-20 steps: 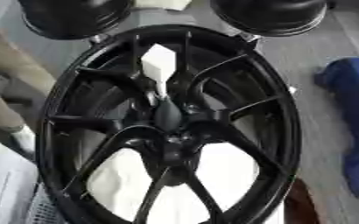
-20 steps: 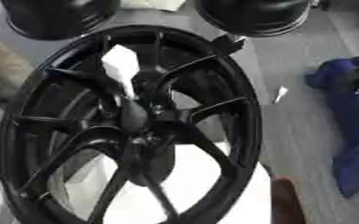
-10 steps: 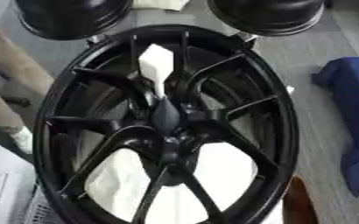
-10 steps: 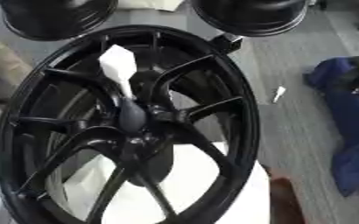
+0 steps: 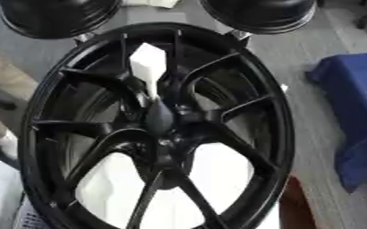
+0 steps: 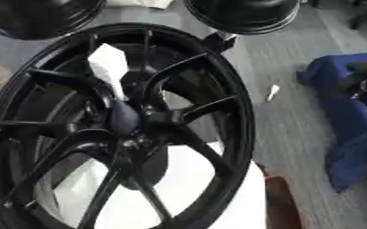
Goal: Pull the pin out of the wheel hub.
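One black wheel hub [image 5: 159,129] fills view, lying on white surface [image 6: 194,192]. White pin [image 5: 147,67] stands upright between upper spokes near centre. Neither hand visible, fingers' state unknowable. Blue cloth [image 5: 355,112] lies at right.

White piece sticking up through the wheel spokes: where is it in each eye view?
Left eye view: white piece sits upper centre, between the upper spokes, above the black wheel's hub.
Right eye view: white piece sits upper left, again above the hub.
Shared landmark: the blue cloth on the floor at the right edge.
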